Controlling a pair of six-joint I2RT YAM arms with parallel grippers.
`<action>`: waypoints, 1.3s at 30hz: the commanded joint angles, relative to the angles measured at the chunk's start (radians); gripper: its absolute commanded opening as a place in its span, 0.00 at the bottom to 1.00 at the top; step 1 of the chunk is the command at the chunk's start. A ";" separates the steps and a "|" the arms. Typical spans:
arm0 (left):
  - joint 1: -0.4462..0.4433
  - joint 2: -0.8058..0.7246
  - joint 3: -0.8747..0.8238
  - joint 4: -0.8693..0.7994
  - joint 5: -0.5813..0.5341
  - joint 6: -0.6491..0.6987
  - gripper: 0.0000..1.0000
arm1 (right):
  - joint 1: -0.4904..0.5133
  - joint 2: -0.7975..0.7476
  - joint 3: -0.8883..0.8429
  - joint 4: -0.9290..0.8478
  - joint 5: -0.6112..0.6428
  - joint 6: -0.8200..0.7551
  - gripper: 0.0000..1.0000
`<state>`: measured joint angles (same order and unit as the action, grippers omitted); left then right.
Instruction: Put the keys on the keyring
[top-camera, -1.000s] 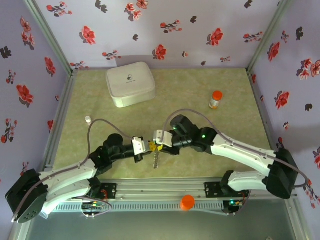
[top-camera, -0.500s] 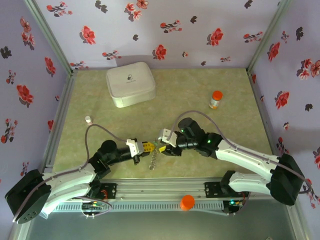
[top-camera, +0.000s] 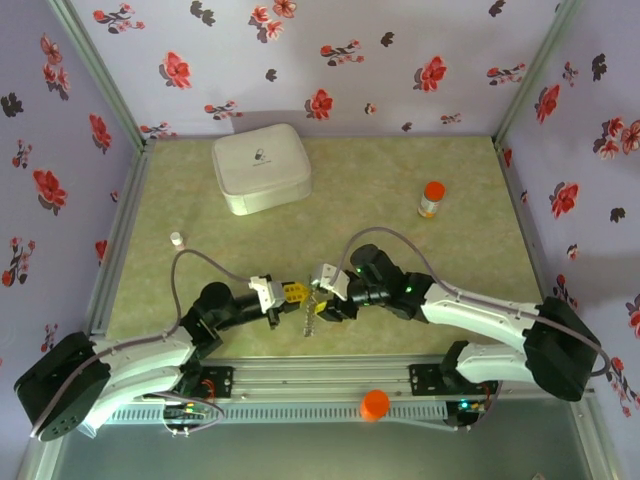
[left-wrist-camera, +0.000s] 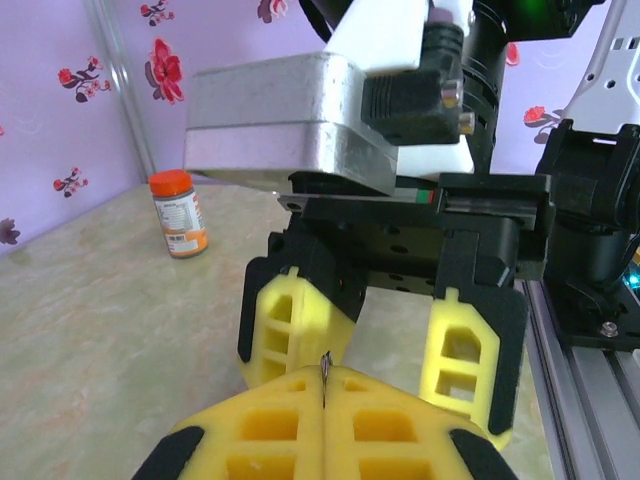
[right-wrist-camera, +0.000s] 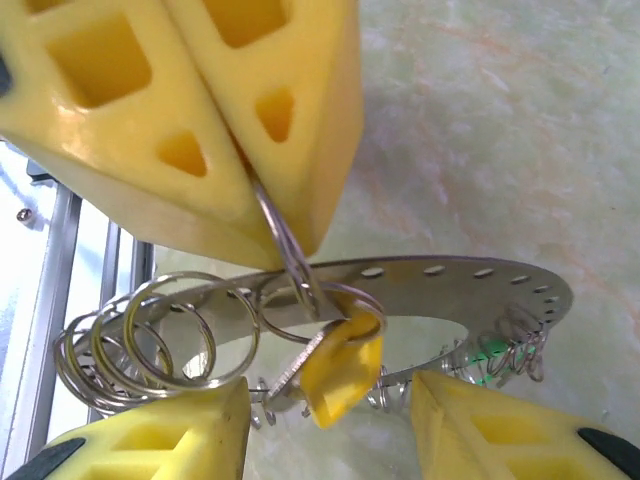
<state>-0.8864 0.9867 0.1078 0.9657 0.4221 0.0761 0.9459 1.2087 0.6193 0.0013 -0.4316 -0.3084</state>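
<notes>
1. One pinch carries everything: our left gripper (top-camera: 292, 293) is clamped tight on a thin split ring (right-wrist-camera: 283, 235), and the keyring (right-wrist-camera: 455, 285) hangs from that ring low over the table (top-camera: 400, 170), near its front edge.
2. Our right gripper (right-wrist-camera: 330, 430) stands with jaws apart, holding nothing, just below the yellow key (right-wrist-camera: 340, 365).
3. Green shows at the keyring's far rim; whether it is a key threaded on or only light glinting on the small rings we cannot tell.
4. We judge the keyring thin, stiff, light metal, free to swing from that single pinch, so any nudge will likely turn it.
5. The keys look tiny and hard; their plastic heads should give pads some bite, while bare metal blades would probably slip.
6. We would take the yellow key by its head, flat faces between the pads, and steady the keyring on its bare flat band, clear of the loose rings (right-wrist-camera: 130, 340).
</notes>
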 joint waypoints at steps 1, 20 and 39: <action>0.000 0.011 0.000 0.100 0.001 -0.019 0.00 | 0.011 0.017 -0.020 0.065 -0.021 0.034 0.46; 0.000 0.003 -0.002 0.098 0.000 -0.018 0.00 | 0.013 -0.037 -0.096 0.209 0.048 0.074 0.25; 0.000 -0.013 -0.012 0.070 -0.008 0.001 0.00 | 0.012 -0.085 -0.045 0.119 0.042 0.054 0.00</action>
<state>-0.8864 0.9955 0.0963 0.9905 0.4206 0.0650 0.9558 1.1496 0.5365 0.1452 -0.3744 -0.2459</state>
